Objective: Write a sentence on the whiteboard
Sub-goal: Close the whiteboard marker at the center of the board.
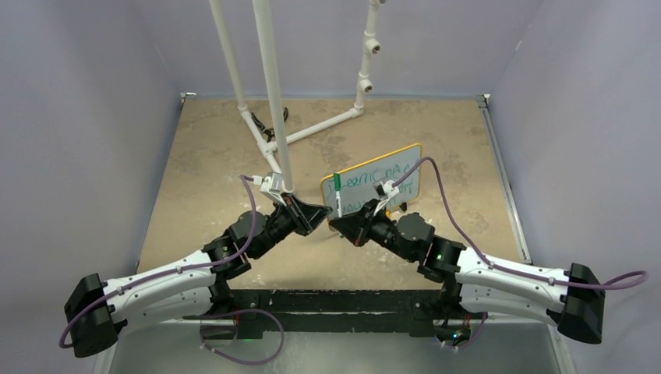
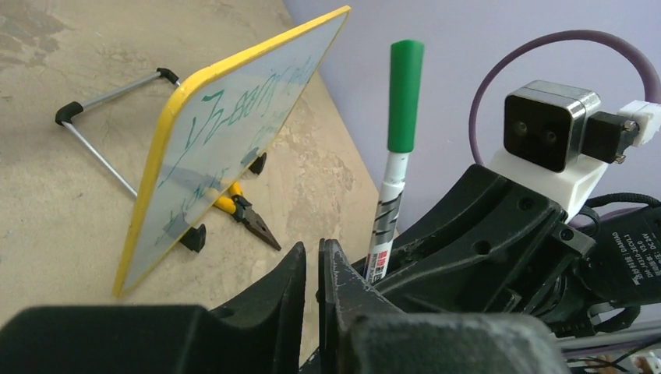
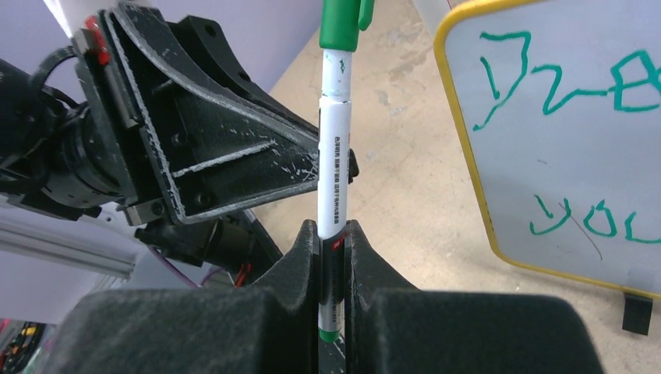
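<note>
The writing looks largely done. The whiteboard (image 3: 577, 156) stands propped on its feet on the table (image 1: 203, 156), just beyond the right gripper (image 3: 333, 234) and a little to its right. Green lettering, the sentence (image 3: 581, 98), runs across it in two lines; only the starts of the lines can be read in the right wrist view, "D…" above and "you…" below, so whether the last word is finished cannot be told.

The right gripper is clamped on the barrel of the marker (image 3: 334, 156) and holds it upright, with the green cap (image 2: 406, 93) seated on top. With the tip covered, no further strokes are possible unless the cap comes off.

The left gripper (image 2: 312, 257) sits just beside the marker with its jaws slightly open and nothing between them.

What seems left includes setting the marker down.
</note>
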`<state>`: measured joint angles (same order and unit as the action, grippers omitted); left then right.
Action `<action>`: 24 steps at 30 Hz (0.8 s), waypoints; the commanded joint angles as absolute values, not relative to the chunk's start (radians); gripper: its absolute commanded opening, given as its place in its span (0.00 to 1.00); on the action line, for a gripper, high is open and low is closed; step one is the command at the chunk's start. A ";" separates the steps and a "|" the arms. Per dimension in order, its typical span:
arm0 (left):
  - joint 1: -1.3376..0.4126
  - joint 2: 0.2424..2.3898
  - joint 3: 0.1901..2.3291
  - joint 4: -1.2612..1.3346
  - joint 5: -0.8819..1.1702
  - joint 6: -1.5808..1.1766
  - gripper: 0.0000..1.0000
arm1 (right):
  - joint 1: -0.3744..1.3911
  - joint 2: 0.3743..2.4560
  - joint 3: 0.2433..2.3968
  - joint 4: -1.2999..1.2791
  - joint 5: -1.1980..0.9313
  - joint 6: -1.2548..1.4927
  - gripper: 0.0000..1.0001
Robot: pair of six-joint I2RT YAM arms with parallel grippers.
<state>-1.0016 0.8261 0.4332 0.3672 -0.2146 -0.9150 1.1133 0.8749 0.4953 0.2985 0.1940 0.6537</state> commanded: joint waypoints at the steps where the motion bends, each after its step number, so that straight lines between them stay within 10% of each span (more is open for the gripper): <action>1: -1.003 0.790 0.529 0.284 -0.201 -0.811 0.19 | 1.114 0.825 0.500 0.367 0.225 0.597 0.00; 14: -1.002 0.845 0.877 0.091 -0.104 -0.653 0.58 | 1.112 0.733 0.477 0.350 0.158 0.489 0.00; 24: -1.000 0.942 0.992 0.002 -0.091 -0.675 0.69 | 1.113 0.722 0.473 0.381 0.067 0.453 0.00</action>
<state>-1.0016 0.9260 0.9417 0.0425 -0.1066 -0.6853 1.1133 0.7429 0.4820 0.3256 0.1123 0.4915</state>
